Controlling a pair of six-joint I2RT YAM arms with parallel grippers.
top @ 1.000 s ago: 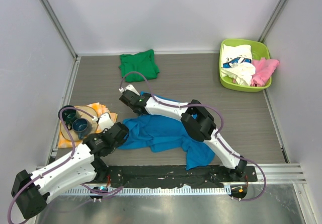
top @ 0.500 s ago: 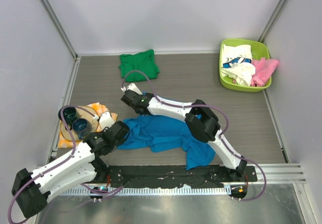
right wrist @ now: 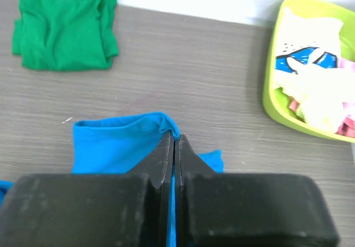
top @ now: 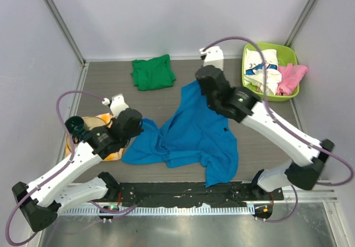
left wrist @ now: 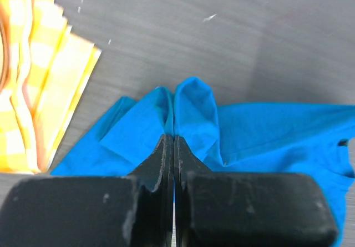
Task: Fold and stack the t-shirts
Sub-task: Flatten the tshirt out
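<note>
Lime bin (top: 265,95) far right: white tee (top: 260,58), pink tee (top: 291,76). Grey table (top: 100,80); left fingers (left wrist: 164,158) and right fingers (right wrist: 164,155) both pinching the blue tee (top: 199,130).

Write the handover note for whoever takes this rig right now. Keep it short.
Left hand: shut on an edge of the blue shirt.
Right hand: shut on another edge of it, toward the far side.
Green shirt: folded, at the far edge of the table.
White shirt and pink shirt: unfolded in the tub.
Done: green folded. Left: spread and fold blue, stack it, then the tub's shirts.
</note>
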